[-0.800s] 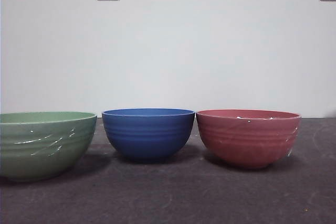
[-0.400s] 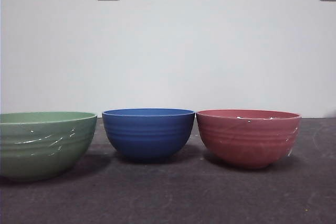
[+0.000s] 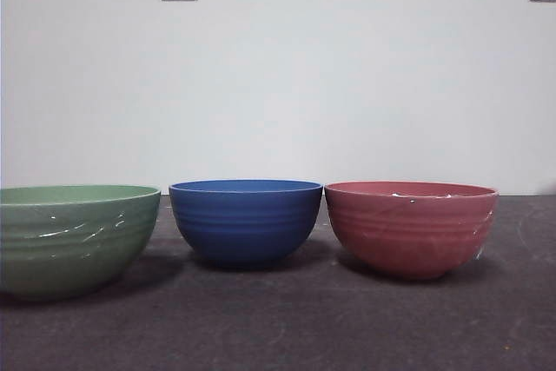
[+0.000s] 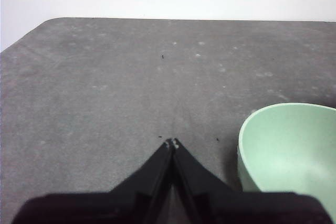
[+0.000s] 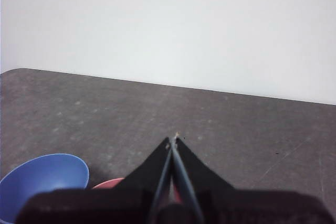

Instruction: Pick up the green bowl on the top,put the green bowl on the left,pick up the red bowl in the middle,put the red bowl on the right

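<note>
Left gripper (image 4: 172, 143) has its jaws pressed together on nothing, hanging above the bare table (image 4: 115, 87) with the green bowl (image 4: 289, 150) just beside it. Right gripper (image 5: 174, 139) is the same story: jaws together, empty, held clear above the table with the red bowl (image 5: 107, 183) only peeking out beneath it, next to the blue bowl (image 5: 42, 179). Across the table, the line-up reads green bowl (image 3: 74, 236) on the left, blue bowl (image 3: 246, 219) in the middle, red bowl (image 3: 410, 225) on the right, all upright and unstacked; blue and red look nearly touching. By the look of it, both placements are done and nothing is left.
</note>
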